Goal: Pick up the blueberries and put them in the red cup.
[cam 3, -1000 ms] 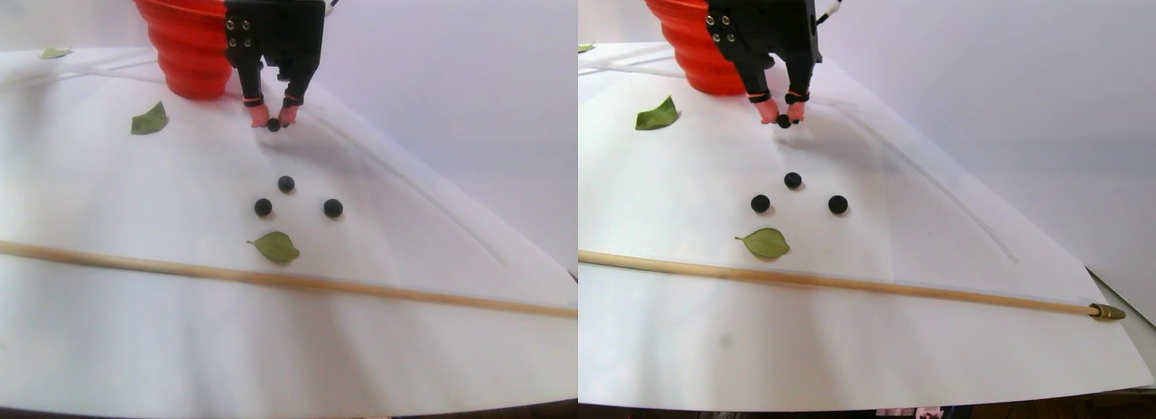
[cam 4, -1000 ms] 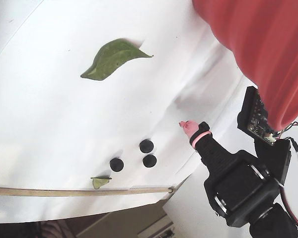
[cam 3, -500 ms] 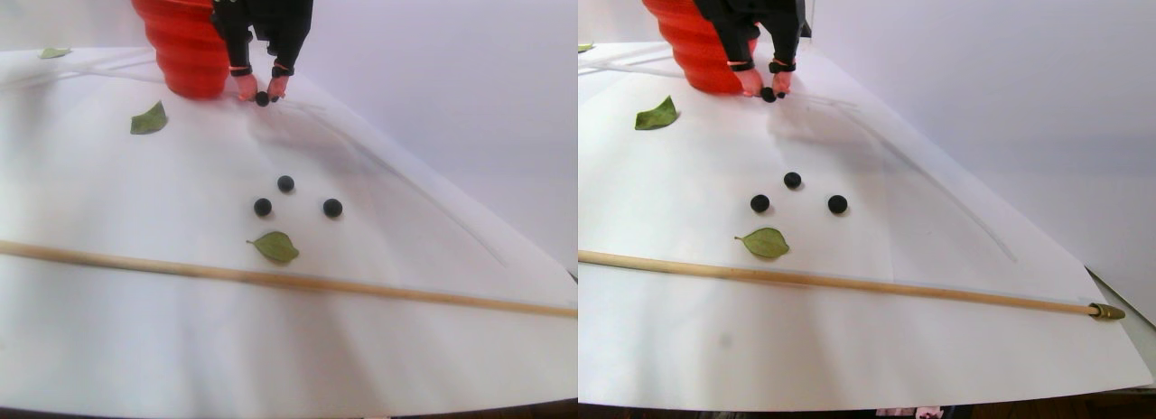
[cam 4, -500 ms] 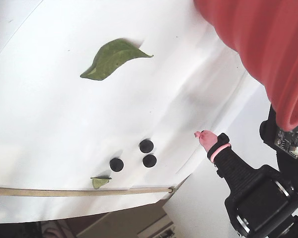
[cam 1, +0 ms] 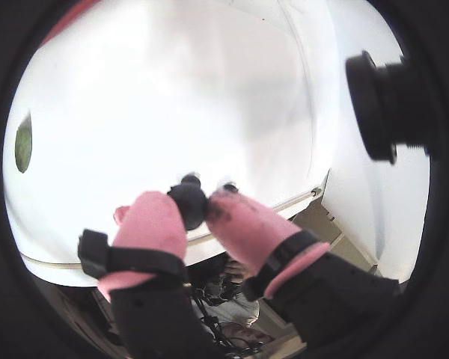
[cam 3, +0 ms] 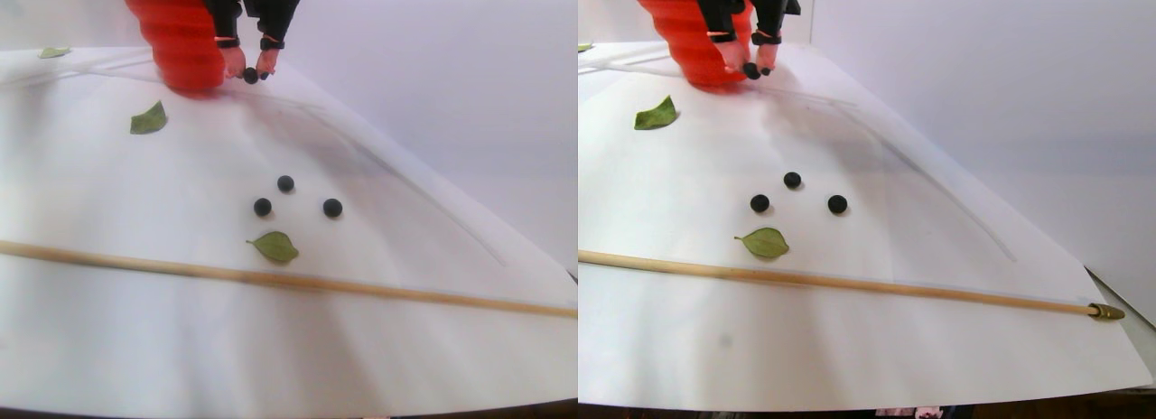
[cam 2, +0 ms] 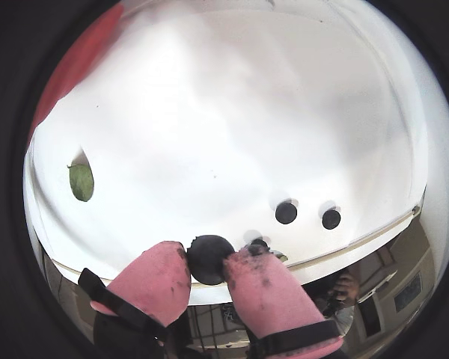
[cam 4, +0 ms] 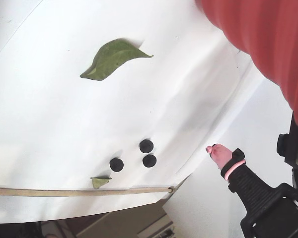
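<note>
My gripper [cam 2: 209, 259] has pink-tipped black fingers and is shut on one blueberry [cam 2: 209, 254], held above the white sheet. The same grip shows in a wrist view [cam 1: 188, 203] and in the stereo pair view [cam 3: 250, 73], right beside the lower wall of the red cup [cam 3: 176, 35]. Three more blueberries lie loose on the sheet: one [cam 3: 285, 183], one [cam 3: 262, 207] and one [cam 3: 332, 208]. In the fixed view they form a small cluster [cam 4: 146, 146], and one pink fingertip [cam 4: 216, 152] shows to their right, below the cup [cam 4: 268, 34].
A green leaf [cam 3: 275, 246] lies just in front of the loose berries and another [cam 3: 149, 120] lies nearer the cup. A long wooden stick [cam 3: 271, 279] lies across the sheet in front. A black camera body [cam 1: 389, 105] juts in at the right of a wrist view.
</note>
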Robot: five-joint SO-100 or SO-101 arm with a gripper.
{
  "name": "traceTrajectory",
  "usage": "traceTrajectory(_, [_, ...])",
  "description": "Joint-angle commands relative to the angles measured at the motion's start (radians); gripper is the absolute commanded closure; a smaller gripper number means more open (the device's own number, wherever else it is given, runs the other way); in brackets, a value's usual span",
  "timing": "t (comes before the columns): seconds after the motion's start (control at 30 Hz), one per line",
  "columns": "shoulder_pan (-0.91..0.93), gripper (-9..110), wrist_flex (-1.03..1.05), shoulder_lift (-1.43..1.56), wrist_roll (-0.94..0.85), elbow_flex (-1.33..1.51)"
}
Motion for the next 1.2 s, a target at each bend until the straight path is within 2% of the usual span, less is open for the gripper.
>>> traceTrajectory(0.0, [-0.006,93,0.038,0.129,0.015,-0.017])
traceTrajectory(0.63, [-0.012,93,0.175,0.284,0.012,0.009])
traceTrajectory(1.17, [-0.146,93,0.195,0.324,0.044,-0.080])
